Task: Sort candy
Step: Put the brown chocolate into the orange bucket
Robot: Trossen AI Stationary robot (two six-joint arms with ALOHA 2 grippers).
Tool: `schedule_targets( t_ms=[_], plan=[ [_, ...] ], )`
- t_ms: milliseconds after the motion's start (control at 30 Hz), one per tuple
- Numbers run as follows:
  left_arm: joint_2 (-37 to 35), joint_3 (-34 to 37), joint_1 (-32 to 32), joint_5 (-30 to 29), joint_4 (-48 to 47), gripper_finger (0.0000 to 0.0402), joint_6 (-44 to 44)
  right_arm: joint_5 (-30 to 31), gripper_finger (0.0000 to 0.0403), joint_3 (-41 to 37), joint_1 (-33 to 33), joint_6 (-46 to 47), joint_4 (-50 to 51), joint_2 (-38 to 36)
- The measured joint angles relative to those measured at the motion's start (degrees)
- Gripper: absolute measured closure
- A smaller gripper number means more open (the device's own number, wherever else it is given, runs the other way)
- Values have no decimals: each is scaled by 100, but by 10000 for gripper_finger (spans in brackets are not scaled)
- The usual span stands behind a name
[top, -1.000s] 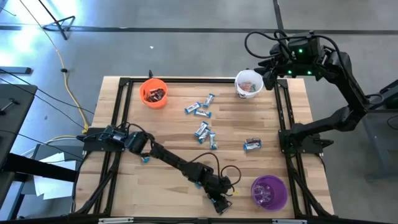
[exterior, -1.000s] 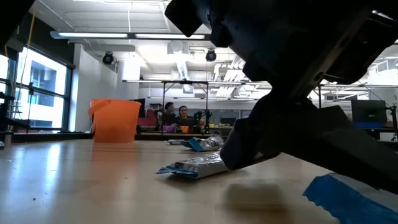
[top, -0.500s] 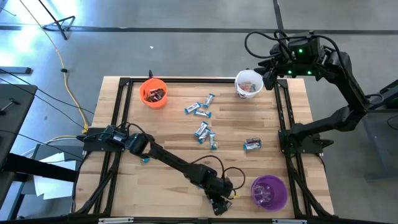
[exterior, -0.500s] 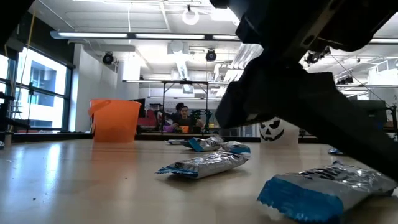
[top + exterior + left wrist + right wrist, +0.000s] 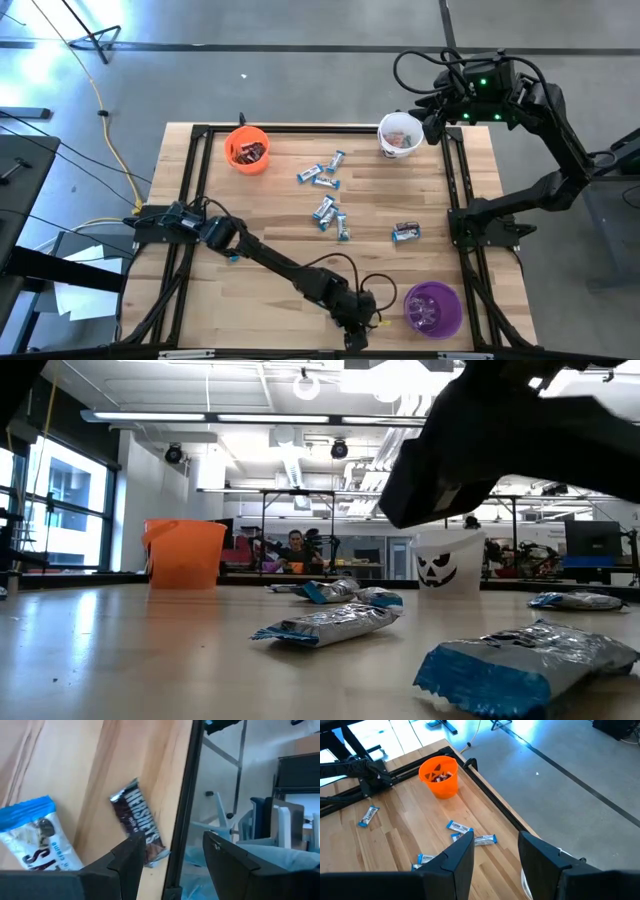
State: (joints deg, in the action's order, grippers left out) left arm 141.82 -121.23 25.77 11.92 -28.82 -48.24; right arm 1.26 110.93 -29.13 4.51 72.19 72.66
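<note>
The left gripper (image 5: pixel 352 330) is hovering at the bench's (image 5: pixel 280 215) six o'clock edge with its fingers (image 5: pixel 131 857) spread and empty, a dark brown bar (image 5: pixel 138 822) lying just ahead of them against the black frame rail (image 5: pixel 184 805). A misjudged descent would risk knocking the bar off the edge. The right gripper (image 5: pixel 492 852), fingers apart and empty, is waiting at one o'clock over the white cup (image 5: pixel 400 134); the blue-and-white candy (image 5: pixel 330 212) is lying scattered mid-bench.

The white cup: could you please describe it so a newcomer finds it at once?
On the wooden table, find the corner beside the right gripper. The white cup stands there, marked with a black jack-o'-lantern face; the others are an orange cup and a purple cup.
</note>
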Motion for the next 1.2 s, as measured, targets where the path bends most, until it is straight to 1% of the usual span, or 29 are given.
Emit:
schedule_targets(
  t_ms=[167,367,467,900,1100,1200],
  plan=[
    [0,0,23,-59,78,209,91,0,253,0,0,0,0,0],
    [136,-9,18,-57,335,172,95,0,253,0,1,0,-1,0],
    [172,-9,13,-59,346,164,96,0,253,0,-1,-1,-1,0],
    [553,-33,-34,87,551,162,-116,0,253,0,-1,0,-1,2],
    [672,-43,-17,-244,328,162,-84,0,253,-1,0,0,-1,1],
    [699,-44,-14,-299,269,163,-55,0,253,0,1,0,-1,0]
  ],
)
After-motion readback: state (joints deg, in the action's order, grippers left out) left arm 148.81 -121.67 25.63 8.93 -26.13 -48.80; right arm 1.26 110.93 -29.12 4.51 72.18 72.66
